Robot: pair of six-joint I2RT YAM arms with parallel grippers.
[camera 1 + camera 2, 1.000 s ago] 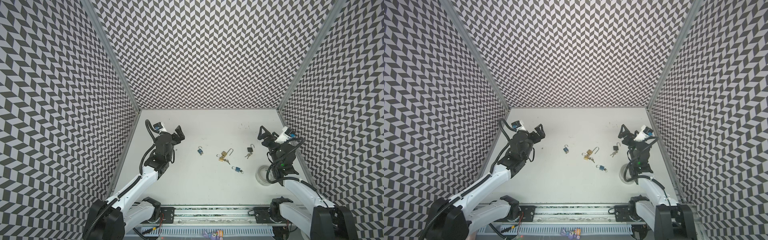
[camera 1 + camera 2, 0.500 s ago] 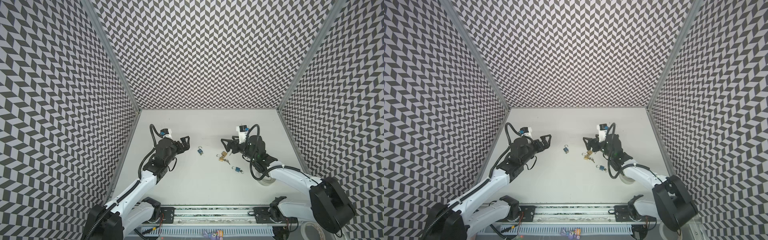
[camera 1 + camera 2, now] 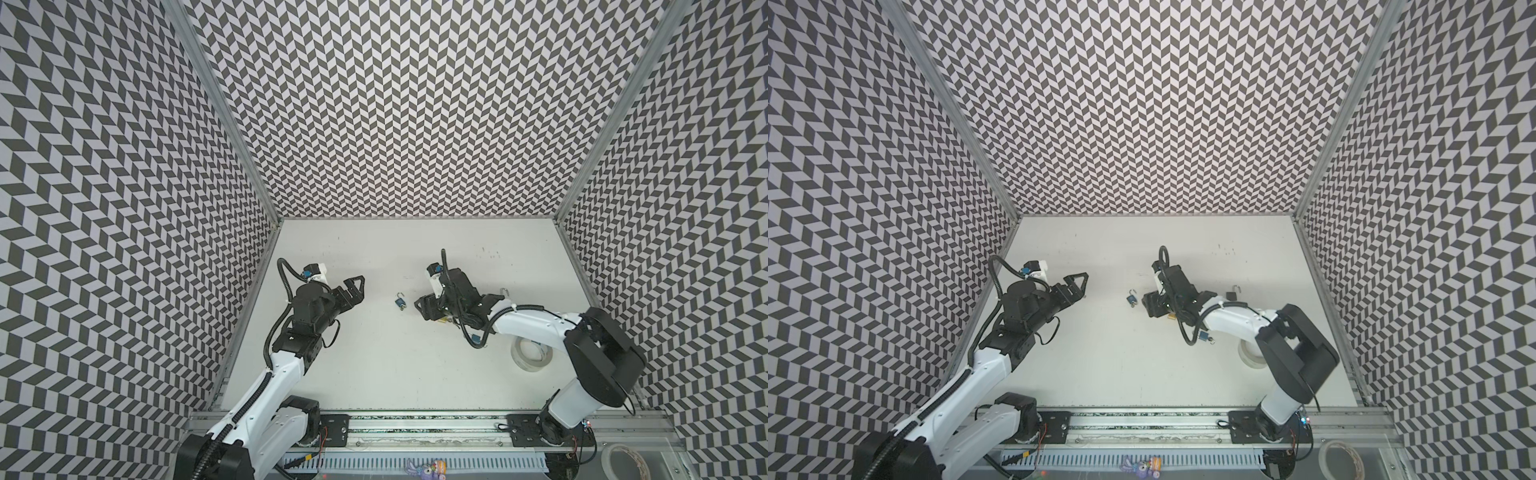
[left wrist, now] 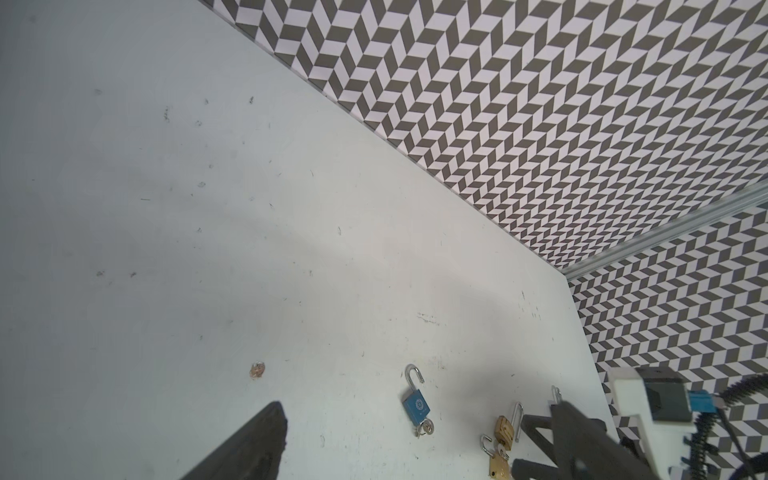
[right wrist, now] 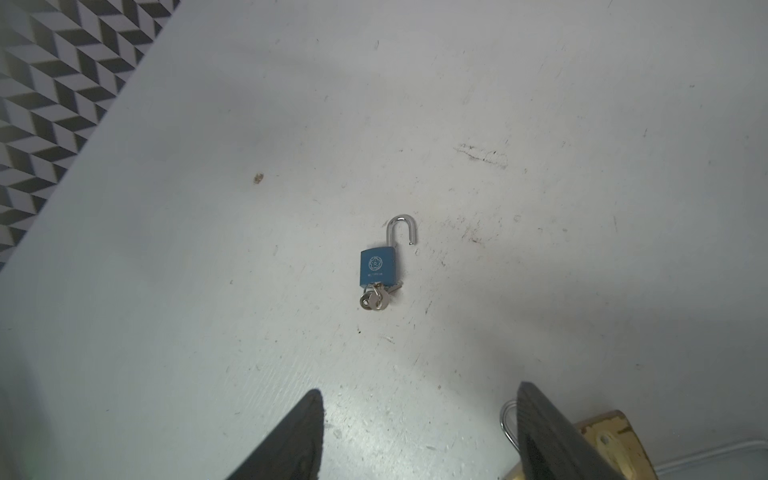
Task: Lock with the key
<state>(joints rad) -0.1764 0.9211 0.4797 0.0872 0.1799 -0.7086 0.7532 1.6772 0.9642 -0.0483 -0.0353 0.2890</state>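
The right gripper (image 5: 417, 390) has swung in beside the brass padlock (image 5: 602, 440), jaws narrowing but empty (left gripper (image 3: 360, 291) wide open); a grasp seems near.

Blue padlock (image 5: 376, 268): flat on desk (image 5: 208, 249), logo face up, steel shackle swung open, key (image 5: 374, 300) seated in keyhole, ring attached. Brass padlock (image 4: 505, 430) near blue padlock, to its right in both top views, shackle open; second brass padlock (image 4: 498, 466) just beside it
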